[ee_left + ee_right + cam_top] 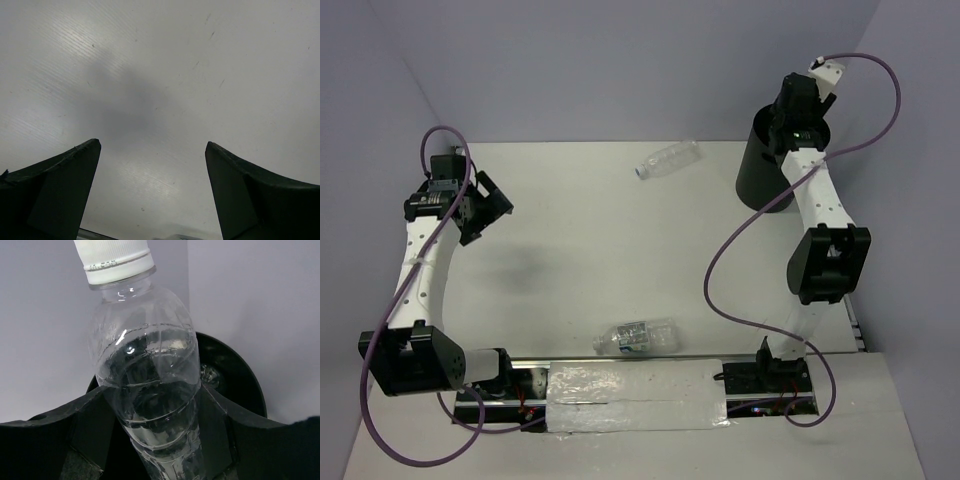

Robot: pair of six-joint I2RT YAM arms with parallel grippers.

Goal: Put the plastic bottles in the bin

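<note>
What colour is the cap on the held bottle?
White cap, best seen in the right wrist view.

Left arm bending up along the left side, left gripper hanging low, angling inward, fingers spreading wide apart, right arm stretching far forward, right gripper pointing nearly sideways, gripping a bottle between both fingers.

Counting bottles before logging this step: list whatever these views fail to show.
- Bin interior, top view: covered by the right arm.
- Bin interior, right wrist view: mostly behind the held bottle and fingers, so the count is unclear.
- Held bottle's base, right wrist view: cut off by the bottom edge.
- Label print on the near bottle, top view: too small to read.
</note>
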